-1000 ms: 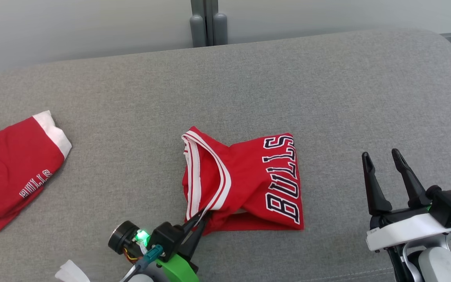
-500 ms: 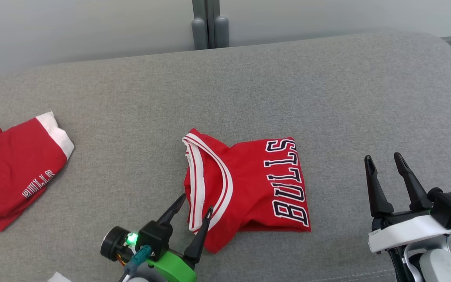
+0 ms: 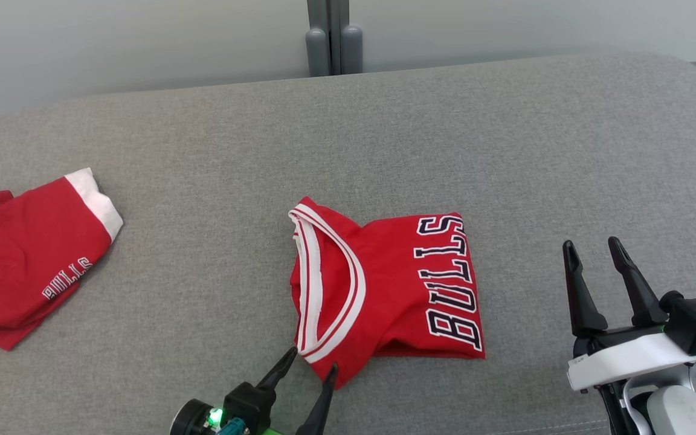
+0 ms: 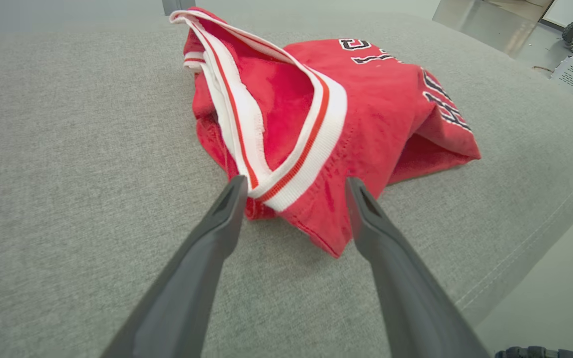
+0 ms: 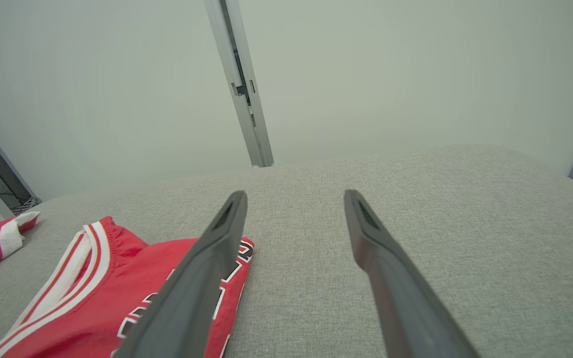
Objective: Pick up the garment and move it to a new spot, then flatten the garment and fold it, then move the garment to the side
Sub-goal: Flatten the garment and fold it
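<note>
The red garment lies roughly in the middle of the grey cushion, doubled over into a compact bundle. Its lettering faces up on the right half, and a white-and-red ribbed band curves open on the left half. It looks like a thin, limp knit, so it is probably light, soft and in no way fragile, but it will likely sag and come unfolded if lifted by a single layer. The layers gape at the near edge, so a shallow pinch would likely catch only the top sheet. The ribbed band is the thickest and firmest part and seems the best place to take hold, close to the near corner, with the grip deep enough to trap every layer. A second grip on the far side would help keep the fold.

The left tool sits low at that corner with its jaws spread wide on either side of it, gripping nothing. The right tool hovers well off to the right over bare cushion, also wide and empty. Another red garment lies well apart at the left edge.
</note>
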